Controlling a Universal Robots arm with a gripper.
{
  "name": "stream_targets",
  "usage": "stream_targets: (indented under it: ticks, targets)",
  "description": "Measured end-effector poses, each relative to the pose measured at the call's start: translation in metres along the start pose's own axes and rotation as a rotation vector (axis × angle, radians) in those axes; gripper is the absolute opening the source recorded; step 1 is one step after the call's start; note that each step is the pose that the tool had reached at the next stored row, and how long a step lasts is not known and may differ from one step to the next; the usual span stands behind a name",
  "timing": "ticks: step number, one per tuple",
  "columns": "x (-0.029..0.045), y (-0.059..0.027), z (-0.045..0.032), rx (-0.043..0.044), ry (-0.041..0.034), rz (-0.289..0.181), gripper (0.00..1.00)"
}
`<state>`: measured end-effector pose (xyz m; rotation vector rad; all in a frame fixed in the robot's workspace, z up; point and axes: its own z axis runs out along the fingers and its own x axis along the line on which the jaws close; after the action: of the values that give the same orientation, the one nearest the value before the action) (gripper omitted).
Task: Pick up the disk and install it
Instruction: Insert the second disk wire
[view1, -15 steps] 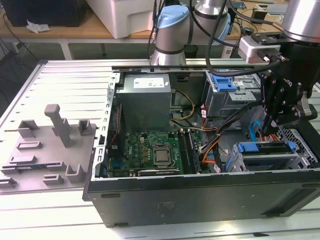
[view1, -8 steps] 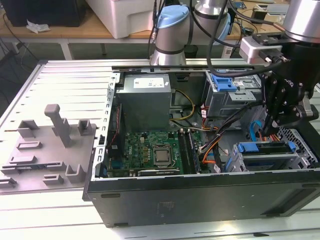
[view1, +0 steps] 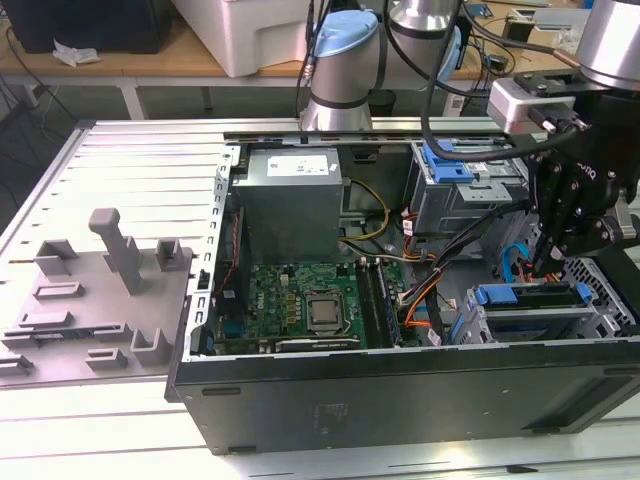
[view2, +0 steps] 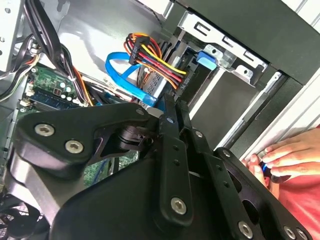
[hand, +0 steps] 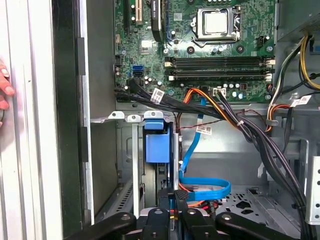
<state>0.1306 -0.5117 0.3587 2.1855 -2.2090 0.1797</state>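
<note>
Hanging over the drive cage (view1: 520, 325) at the front corner of the open computer case (view1: 400, 400), your gripper (view1: 545, 262) has its jaws drawn together to a narrow slit, and you can see nothing clamped between them. In the first wrist view the gripper (hand: 175, 197) lines up with the dark edge of the disk (hand: 156, 145), whose bright blue carrier frame stands in the cage's slot. The exterior view shows the disk (view1: 530, 296) lying across the top of that cage, directly under the gripper. You cannot tell from these views whether the two touch.

In the second wrist view the gripper (view2: 170, 107) ends just beside a flat blue data cable (view2: 117, 67), which loops across the case floor near the cage in the first wrist view (hand: 200, 185). A bundle of red, yellow and black power wires (view2: 160, 57) runs into the cage close by.

Further into the case you have the green motherboard (view1: 300, 300) with its bare processor, and behind it the grey power supply (view1: 290, 195). A second cage carrying a blue latch (view1: 447, 165) sits at the back, towards the exterior view's right.

A person's hand (view2: 287, 155) rests on the slatted aluminium table (view1: 120, 170) just outside the case wall. On the exterior view's left a grey moulded fixture (view1: 100, 290) lies on the same table.
</note>
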Motion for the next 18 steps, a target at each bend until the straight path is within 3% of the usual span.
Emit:
stream_targets:
  ticks: [5, 18]
  targets:
    - [0.0039, -0.0004, 0.0014, -0.0024, -0.0003, 0.001, 0.16]
    - [0.0038, -0.0003, 0.0032, -0.0025, 0.0, 0.001, 0.16]
